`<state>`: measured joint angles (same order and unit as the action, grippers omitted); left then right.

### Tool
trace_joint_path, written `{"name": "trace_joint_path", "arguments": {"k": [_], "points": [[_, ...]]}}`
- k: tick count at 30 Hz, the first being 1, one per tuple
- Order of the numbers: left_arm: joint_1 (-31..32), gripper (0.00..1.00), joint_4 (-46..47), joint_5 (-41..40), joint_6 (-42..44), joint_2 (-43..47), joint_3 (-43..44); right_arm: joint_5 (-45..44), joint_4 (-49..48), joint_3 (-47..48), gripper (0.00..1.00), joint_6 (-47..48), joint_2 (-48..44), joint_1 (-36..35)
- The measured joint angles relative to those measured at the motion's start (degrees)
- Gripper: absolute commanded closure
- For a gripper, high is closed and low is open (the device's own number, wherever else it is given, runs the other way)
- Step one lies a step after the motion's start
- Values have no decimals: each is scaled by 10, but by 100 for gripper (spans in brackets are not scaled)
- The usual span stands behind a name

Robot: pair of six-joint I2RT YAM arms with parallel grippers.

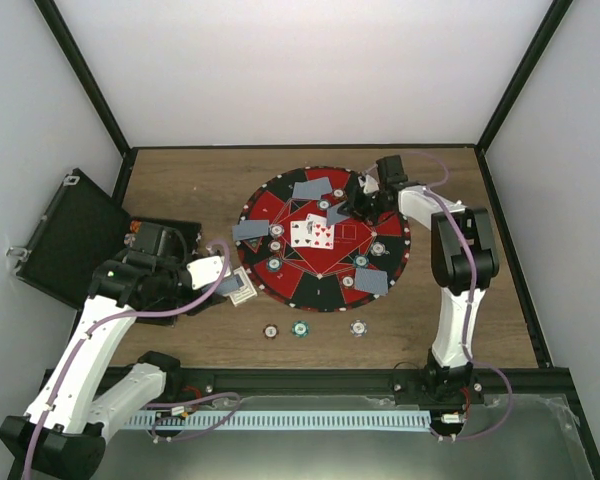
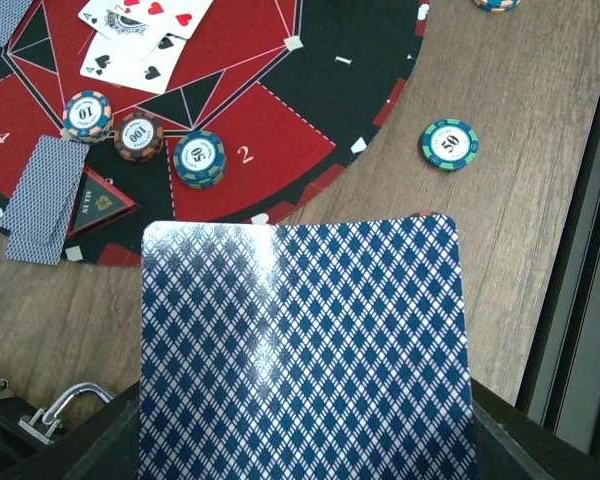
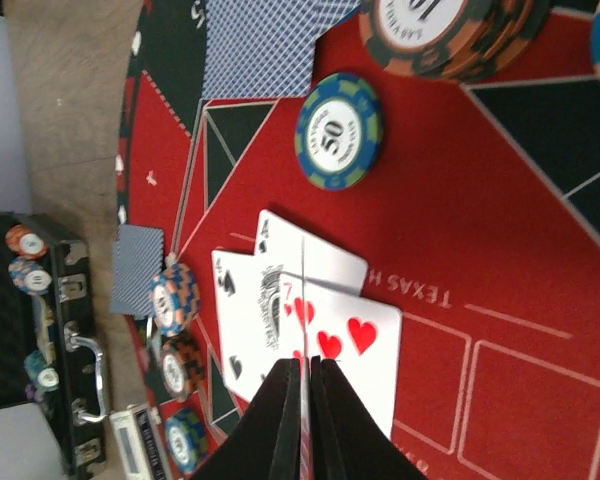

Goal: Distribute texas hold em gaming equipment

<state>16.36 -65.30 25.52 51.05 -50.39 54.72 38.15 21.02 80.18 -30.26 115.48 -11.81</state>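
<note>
Two grippers, both clamped. My left gripper pinches a blue-backed deck of cards over the counter, beside the near-left rim of the mat. My right gripper grips a card edge-on, above the face-up cards mid-mat.

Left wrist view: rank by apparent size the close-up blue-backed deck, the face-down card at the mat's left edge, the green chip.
1. Close-up blue-backed deck, inflated by nearness.
2. Face-down card.
3. Green chip.

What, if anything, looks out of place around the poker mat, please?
Three poker chips lie in a row on the wooden table, just off the poker mat, while other chips sit on it.
</note>
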Motion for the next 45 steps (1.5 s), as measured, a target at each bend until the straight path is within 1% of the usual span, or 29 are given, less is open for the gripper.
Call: {"name": "trace_joint_path", "arguments": {"k": [3, 6, 8, 10, 11, 13, 14, 18, 22, 25, 27, 30, 32, 34, 38, 39, 41, 45], "points": [[0, 95, 0, 0, 2, 0, 0, -22, 17, 16, 86, 16, 13, 0], [0, 95, 0, 0, 2, 0, 0, -41, 34, 23, 83, 31, 26, 0], [0, 95, 0, 0, 2, 0, 0, -58, 44, 26, 74, 40, 34, 0], [0, 95, 0, 0, 2, 0, 0, -77, 55, 27, 68, 44, 39, 0], [0, 95, 0, 0, 2, 0, 0, -91, 64, 27, 64, 50, 40, 0], [0, 95, 0, 0, 2, 1, 0, -116, 78, 31, 52, 54, 40, 0], [0, 95, 0, 0, 2, 2, 0, -131, 85, 37, 49, 58, 40, 0], [0, 95, 0, 0, 2, 6, 0, -185, 111, 67, 40, 67, 38, 0], [0, 95, 0, 0, 2, 6, 0, -229, 134, 81, 37, 73, 16, -1], [0, 95, 0, 1, 2, 6, 0, -236, 145, 80, 34, 70, -18, -6], [0, 95, 0, 1, 2, 5, 0, -226, 144, 75, 30, 61, -52, -15], [0, 95, 0, 2, 2, 3, 0, -187, 122, 56, 23, 35, -119, -53], [0, 95, 0, 3, 2, 1, 0, -155, 96, 39, 19, 12, -160, -95], [0, 95, 0, 3, 2, 0, 0, -119, 65, 22, 17, -15, -192, -153], [0, 95, 0, 3, 2, -1, 0, -46, -2, -10, 16, -71, -216, -266], [0, 95, 0, 3, 2, -1, 0, -34, -14, -17, 16, -84, -217, -284], [0, 95, 1, 3, 2, -1, 0, -14, -36, -32, 16, -110, -216, -318], [0, 95, 2, 5, 2, -1, 0, 2, -65, -47, 19, -145, -213, -358]]}}
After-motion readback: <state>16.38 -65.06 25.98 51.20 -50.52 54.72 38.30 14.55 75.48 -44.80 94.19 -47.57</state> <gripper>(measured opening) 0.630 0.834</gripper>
